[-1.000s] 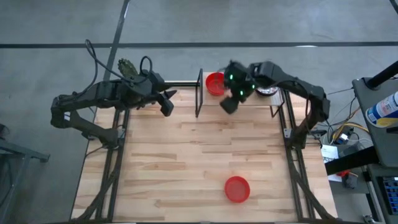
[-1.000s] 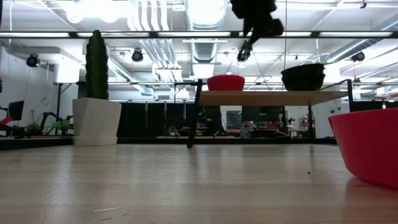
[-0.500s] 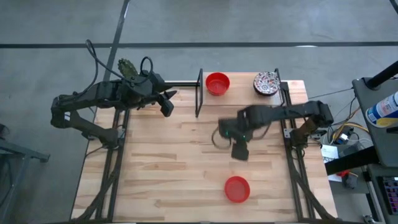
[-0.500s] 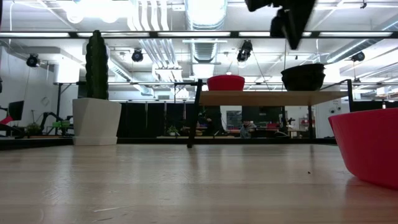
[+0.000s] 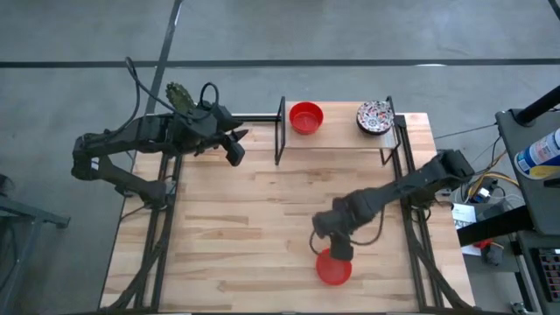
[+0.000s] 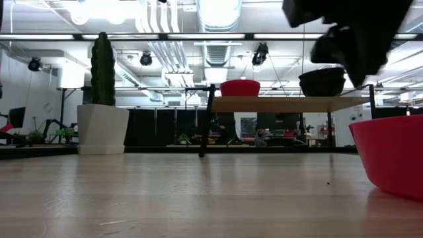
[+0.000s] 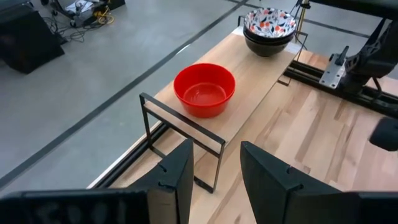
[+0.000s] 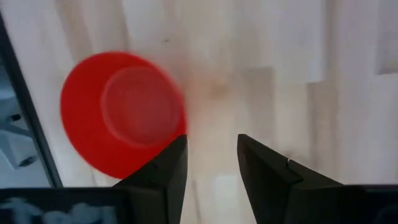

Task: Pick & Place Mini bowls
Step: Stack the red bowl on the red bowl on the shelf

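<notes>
A plain red mini bowl [image 5: 333,268] sits on its base on the table near the near edge; it also shows in the right wrist view [image 8: 121,115] and the low view [image 6: 390,155]. My right gripper [image 5: 338,248] [image 8: 211,163] hovers open just on the far side of it, touching nothing. A second red bowl [image 5: 305,116] [image 7: 204,89] and a floral-patterned bowl [image 5: 374,116] [image 7: 268,23] stand on a raised wooden shelf [image 5: 341,140] at the far edge. My left gripper [image 5: 236,150] [image 7: 216,171] waits open, left of the shelf.
A green cactus in a white pot [image 5: 179,94] [image 6: 102,99] stands at the far left corner, behind my left arm. The shelf rests on thin black metal legs [image 7: 180,124]. Bare wood lies across the table's middle [image 5: 245,227].
My right arm has swung quickly from the shelf at the far edge across the table toward the near edge and come down over the red bowl there. The bowls have stayed where they were.
</notes>
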You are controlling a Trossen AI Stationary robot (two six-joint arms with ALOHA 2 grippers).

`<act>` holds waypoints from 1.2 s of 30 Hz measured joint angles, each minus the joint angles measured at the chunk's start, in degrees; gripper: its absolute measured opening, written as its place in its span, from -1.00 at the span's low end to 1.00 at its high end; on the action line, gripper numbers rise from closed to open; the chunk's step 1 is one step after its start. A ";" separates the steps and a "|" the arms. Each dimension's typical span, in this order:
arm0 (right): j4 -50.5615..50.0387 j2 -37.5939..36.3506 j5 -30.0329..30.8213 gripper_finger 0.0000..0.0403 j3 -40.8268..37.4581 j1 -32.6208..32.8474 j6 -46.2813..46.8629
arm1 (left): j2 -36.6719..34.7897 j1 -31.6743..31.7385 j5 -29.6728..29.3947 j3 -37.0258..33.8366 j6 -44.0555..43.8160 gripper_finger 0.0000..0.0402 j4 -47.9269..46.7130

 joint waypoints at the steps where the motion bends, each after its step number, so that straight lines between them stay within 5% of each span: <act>1: 0.98 0.00 -0.12 -0.33 -0.77 0.95 0.70 | 0.00 0.00 -0.01 -0.05 -0.02 -0.37 -0.17; 9: 10.59 0.00 -0.27 -0.33 -6.70 6.83 6.86 | 0.00 0.00 -0.01 -0.91 -0.09 -0.37 -0.12; 23: 24.25 0.07 -1.69 -0.37 -17.56 7.05 19.32 | 0.02 0.04 0.01 -1.88 -0.61 -0.37 -0.19; 36: 23.80 0.07 -9.04 -0.94 -19.84 3.33 24.14 | 0.02 -0.02 0.01 -1.88 -0.90 -0.37 -0.34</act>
